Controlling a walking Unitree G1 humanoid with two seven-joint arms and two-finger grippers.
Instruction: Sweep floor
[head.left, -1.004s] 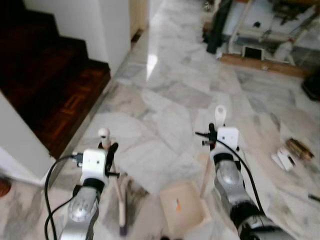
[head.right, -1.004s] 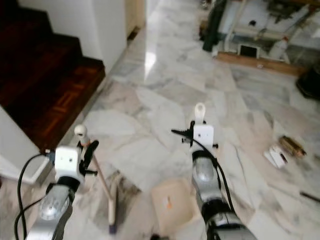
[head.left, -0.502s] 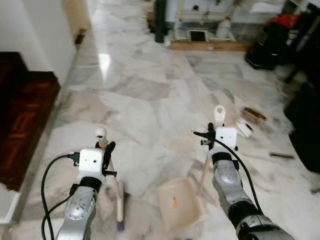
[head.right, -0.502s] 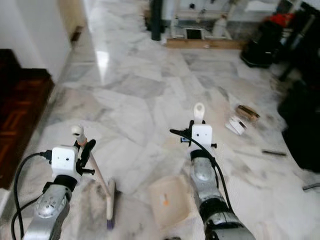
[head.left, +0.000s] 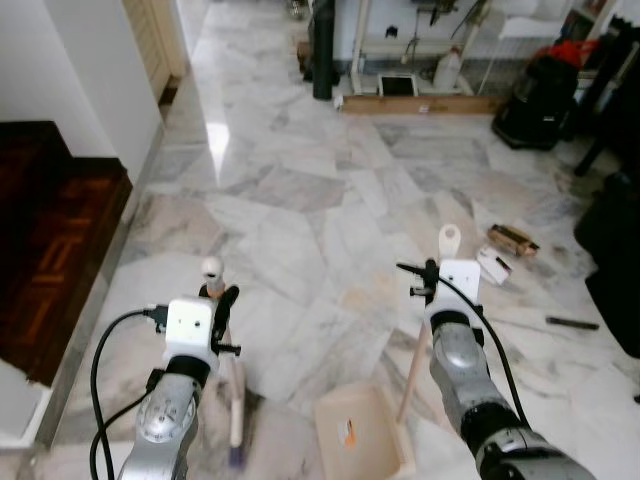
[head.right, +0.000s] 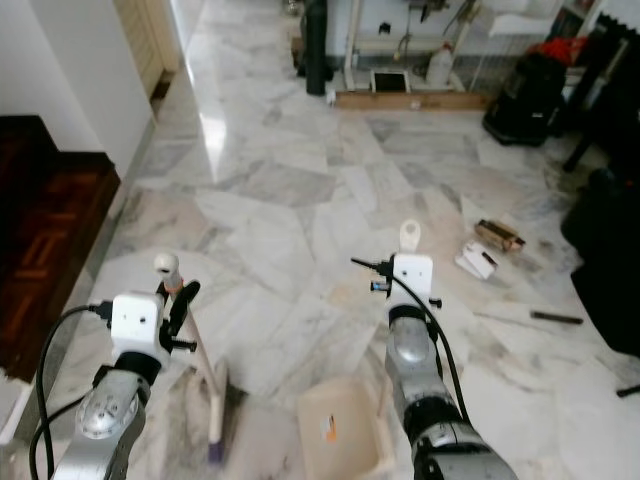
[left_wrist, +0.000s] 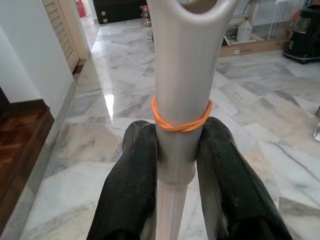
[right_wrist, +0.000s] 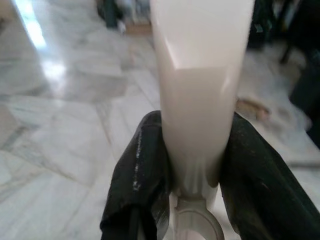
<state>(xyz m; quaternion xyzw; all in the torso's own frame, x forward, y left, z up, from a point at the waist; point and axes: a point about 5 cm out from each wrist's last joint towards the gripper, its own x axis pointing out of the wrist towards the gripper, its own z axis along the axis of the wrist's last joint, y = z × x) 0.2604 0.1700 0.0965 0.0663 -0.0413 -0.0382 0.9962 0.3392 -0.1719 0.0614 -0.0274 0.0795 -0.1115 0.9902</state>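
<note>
My left gripper (head.left: 217, 297) is shut on the pale broom handle (head.left: 211, 268), low on the left. The broom slants down to its head (head.left: 236, 445) on the marble floor (head.left: 300, 220). In the left wrist view both black fingers (left_wrist: 134, 185) clamp the grey handle (left_wrist: 181, 75) just under an orange rubber band (left_wrist: 181, 119). My right gripper (head.left: 430, 282) is shut on the upright cream handle (head.left: 449, 240) of the dustpan (head.left: 362, 445), which rests on the floor between my arms. The right wrist view has the fingers (right_wrist: 142, 175) pressed on that handle (right_wrist: 200, 75).
Dark wooden stairs (head.left: 50, 230) and a white wall (head.left: 90, 70) stand to the left. Small litter lies to the right: a brown box (head.left: 512, 238), a white piece (head.left: 493, 265), a dark stick (head.left: 572, 322). Black bags (head.left: 530, 95) and a wooden plank (head.left: 415, 103) sit at the back.
The whole view has swung right and then a little back left, so the stairs slid leftward. Both grippers keep their hold; broom and dustpan stay put relative to my arms.
</note>
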